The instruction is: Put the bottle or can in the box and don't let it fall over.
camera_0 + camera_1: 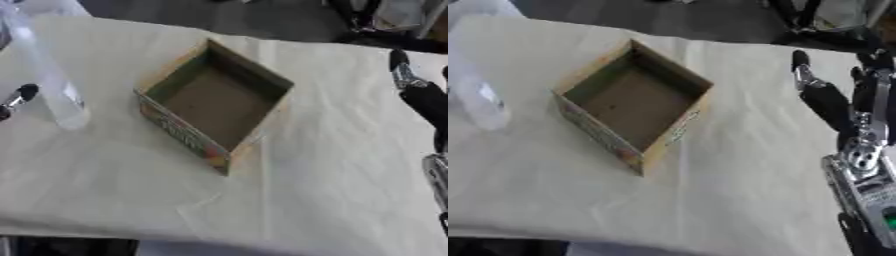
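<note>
The cardboard box [217,102] sits empty and open-topped mid-table [332,190], its printed side nearest. A clear plastic bottle [48,75] stands upright at the far left. The left robot hand [17,97] shows beside it; whether it grips, I can't tell. Best lift it straight and lower it vertically. The right robot hand [829,97] idles open, far right.

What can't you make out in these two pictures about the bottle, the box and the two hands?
- Clear bottle: blurred in both views, its top cut off by the upper edge.
- Left hand: only fingertips show at the left eye view's edge; its grip is unreadable.
- Right hand: wrist cut by the right edge.
- Box: side print blurred.
</note>
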You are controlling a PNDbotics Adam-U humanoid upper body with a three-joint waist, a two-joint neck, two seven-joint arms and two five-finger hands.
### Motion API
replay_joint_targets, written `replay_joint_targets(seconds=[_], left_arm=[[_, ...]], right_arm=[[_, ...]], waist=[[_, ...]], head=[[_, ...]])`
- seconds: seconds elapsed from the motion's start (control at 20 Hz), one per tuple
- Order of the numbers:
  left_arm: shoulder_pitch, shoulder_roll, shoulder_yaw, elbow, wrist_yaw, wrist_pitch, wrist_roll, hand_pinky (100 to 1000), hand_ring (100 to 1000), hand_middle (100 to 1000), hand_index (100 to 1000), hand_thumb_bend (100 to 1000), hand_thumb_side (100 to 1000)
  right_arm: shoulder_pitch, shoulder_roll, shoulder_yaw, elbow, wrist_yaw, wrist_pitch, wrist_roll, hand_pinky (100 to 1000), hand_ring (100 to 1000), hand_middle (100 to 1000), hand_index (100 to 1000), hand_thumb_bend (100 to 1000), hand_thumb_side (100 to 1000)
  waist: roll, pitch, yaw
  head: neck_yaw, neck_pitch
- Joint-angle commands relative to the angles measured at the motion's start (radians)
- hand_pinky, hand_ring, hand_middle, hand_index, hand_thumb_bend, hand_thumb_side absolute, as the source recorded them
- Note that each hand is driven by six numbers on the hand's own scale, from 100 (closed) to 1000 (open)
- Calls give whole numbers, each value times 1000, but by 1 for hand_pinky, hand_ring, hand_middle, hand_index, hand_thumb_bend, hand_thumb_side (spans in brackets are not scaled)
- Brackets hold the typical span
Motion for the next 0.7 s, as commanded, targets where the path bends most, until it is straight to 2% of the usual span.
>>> replay_joint_targets(seconds=[0.05,0.3,0.55,0.7], left_arm=[[-33,28,-4,7,-1,-1,-17,1000,944,887,873,649,345],[-63,23,-20,24,-5,-6,-50,1000,943,887,872,646,346],[-85,16,-27,27,-9,-9,-75,1000,943,888,871,646,350],[-100,9,-30,37,-13,-7,-81,1000,946,891,870,635,359]], right_arm=[[-11,-8,-3,-24,-6,0,4,1000,1000,1000,920,441,154],[-11,-4,-1,-24,-8,2,4,1000,1000,1000,920,438,155],[-12,-2,0,-24,-10,3,2,1000,1000,1000,920,438,155],[-13,-1,2,-24,-11,3,4,1000,1000,1000,920,435,156]], waist=[[4,-7,-2],[1,-5,-3],[-1,-5,-3],[-2,-6,-2]], head=[[3,-12],[10,-16],[52,-26],[60,-30]])
